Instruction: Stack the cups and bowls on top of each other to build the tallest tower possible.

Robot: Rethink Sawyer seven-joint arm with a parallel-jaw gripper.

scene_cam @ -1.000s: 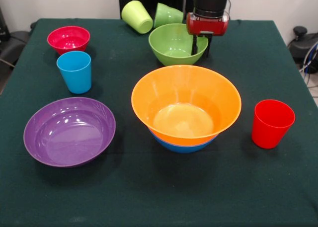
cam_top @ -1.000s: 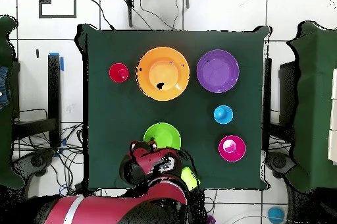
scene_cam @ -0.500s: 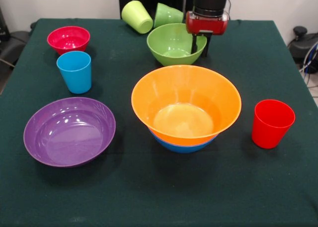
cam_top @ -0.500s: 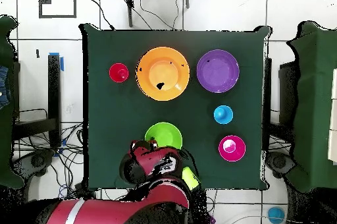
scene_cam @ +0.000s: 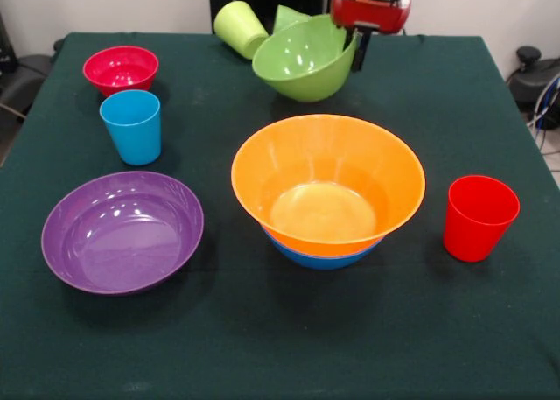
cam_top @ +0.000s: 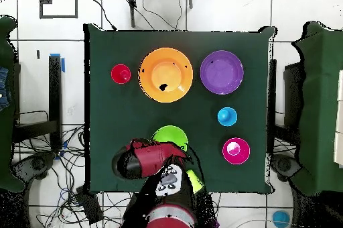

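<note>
On the dark green tabletop [scene_cam: 455, 94], the large orange bowl [scene_cam: 328, 183] sits nested in the blue bowl [scene_cam: 319, 259] near the middle, with a wide purple bowl [scene_cam: 122, 231] to its left in the front view. At the far side the fingers [scene_cam: 359, 54] are clamped on the right rim of the green bowl [scene_cam: 304, 59], which hangs tilted, its mouth facing left, clear of the cloth. Smaller pieces stand around: the small red bowl [scene_cam: 121, 69], the sky blue cup [scene_cam: 131, 126], the red cup [scene_cam: 479, 217], and a yellow-green cup [scene_cam: 241, 29] lying on its side behind the green bowl.
</note>
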